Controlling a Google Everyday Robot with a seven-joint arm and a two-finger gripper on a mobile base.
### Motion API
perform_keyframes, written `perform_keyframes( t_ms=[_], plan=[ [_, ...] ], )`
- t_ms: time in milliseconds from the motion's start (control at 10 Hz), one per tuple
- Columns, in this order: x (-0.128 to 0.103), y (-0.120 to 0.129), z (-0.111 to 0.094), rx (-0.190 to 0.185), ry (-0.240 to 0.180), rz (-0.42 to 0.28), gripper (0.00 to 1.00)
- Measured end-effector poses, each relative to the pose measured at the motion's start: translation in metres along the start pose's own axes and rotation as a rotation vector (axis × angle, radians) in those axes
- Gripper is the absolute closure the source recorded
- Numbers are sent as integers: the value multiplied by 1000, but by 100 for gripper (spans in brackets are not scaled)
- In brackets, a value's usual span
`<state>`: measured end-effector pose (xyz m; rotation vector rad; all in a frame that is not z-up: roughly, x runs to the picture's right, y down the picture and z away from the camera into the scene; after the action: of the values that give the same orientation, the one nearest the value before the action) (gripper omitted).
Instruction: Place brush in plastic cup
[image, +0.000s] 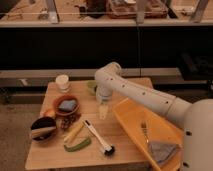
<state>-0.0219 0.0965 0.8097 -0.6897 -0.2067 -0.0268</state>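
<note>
gripper (103, 111) over free tabletop (90, 155), yellow tray (131, 117) close beside

We see the cream gripper (103, 111) over the light wooden table (52, 151). Before it lies the brush (96, 135), white with a black head. Behind it is the yellow-green plastic cup (91, 86), and beside it an orange tray (128, 118).
</note>
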Motion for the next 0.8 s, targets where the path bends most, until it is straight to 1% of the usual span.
perform_keyframes(
  t_ms=[200,300,500,600,800],
  plan=[
    [0,1,0,0,1,-1,20],
    [-1,2,0,9,5,5,20],
    [-8,16,-5,34,4,24,20],
    [-13,31,-6,48,3,36,20],
    [-25,82,-8,79,14,62,20]
  ],
)
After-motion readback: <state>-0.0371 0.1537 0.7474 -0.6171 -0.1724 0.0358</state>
